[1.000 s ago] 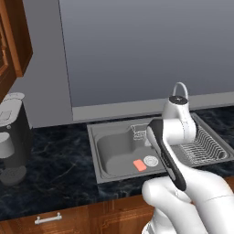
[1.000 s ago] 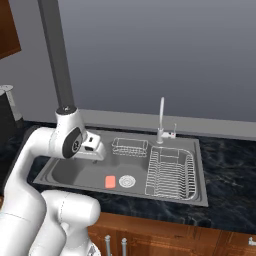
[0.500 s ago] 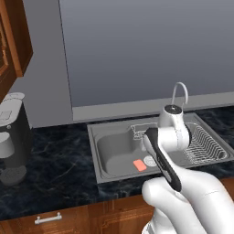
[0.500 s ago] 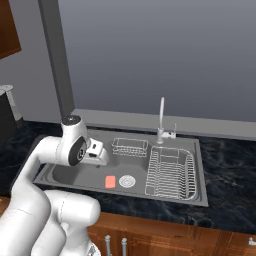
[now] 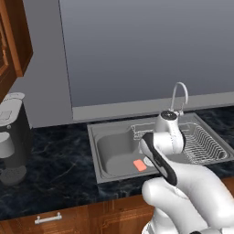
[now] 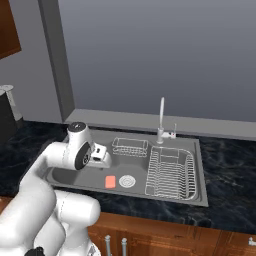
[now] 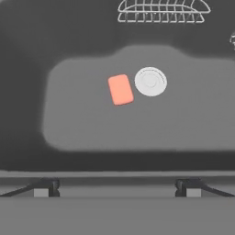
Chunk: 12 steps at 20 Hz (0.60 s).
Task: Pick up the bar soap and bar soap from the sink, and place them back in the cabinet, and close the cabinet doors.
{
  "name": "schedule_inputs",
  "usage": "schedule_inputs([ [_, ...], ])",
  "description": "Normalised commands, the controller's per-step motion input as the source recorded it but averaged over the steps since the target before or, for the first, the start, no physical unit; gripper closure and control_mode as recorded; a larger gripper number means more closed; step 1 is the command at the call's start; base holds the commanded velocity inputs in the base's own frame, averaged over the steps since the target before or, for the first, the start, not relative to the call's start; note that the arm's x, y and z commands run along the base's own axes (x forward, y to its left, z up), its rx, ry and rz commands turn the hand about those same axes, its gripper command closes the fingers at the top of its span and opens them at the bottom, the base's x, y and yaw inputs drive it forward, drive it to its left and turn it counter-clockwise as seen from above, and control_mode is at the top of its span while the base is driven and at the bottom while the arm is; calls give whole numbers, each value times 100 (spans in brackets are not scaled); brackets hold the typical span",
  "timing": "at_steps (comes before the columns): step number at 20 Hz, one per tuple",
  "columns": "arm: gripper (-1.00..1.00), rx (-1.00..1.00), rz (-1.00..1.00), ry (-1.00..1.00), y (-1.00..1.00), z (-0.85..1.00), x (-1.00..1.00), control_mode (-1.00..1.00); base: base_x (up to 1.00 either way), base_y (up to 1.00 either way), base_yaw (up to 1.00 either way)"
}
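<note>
Hand (image 7: 117, 186) hovers over the sink (image 6: 65, 176), fingers spread wide, holding nothing. One soap (image 7: 120, 89) lies flat on the basin floor, just left of the drain (image 7: 150, 81). Best bet: centre over it, straddle its narrow sides, descend straight.

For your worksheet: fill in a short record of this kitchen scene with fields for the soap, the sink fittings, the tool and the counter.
soap: one bar soap lying flat on the floor of the sink, apart from and beside the drain
sink fittings: wire basket at the back, dish rack on one side, faucet behind
tool: tool above the basin, open, holding nothing, well short of the soap
counter: dark marbled counter with a coffee machine
</note>
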Motion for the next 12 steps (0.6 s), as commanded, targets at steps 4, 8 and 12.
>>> schedule_inputs([
  [4,-100,0,0,7,0,-31,25,-100,0,0,0],
  [8,-100,0,0,7,0,-30,28,-100,0,0,0],
  [12,-100,1,1,10,-2,-22,19,-100,0,0,0],
])
